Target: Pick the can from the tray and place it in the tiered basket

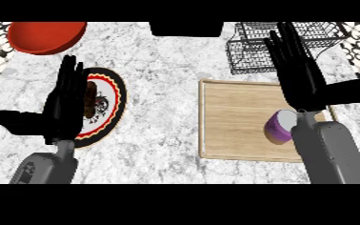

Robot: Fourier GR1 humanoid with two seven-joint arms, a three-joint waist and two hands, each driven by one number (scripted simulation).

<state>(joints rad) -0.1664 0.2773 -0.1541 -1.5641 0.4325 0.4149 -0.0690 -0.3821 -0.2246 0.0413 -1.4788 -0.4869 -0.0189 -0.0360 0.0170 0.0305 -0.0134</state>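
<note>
A purple can (pixel 280 126) with a pale lid lies on the wooden tray (pixel 232 124) toward its right side. My right hand (pixel 299 74) hovers just above and beyond the can, fingers straight and pointing away, partly covering the tray's far right corner. The black wire tiered basket (pixel 256 45) stands at the back right, just past the tray, with my right fingertips over its right part. My left hand (pixel 65 102) is open at the left, fingers up, over a patterned plate.
A round plate (pixel 112 100) with a red and yellow rim and dark food lies under the left hand. A red bowl (pixel 44 35) sits at the back left. A black box (pixel 186 28) stands at the back centre. Marbled counter (pixel 162 105) lies between plate and tray.
</note>
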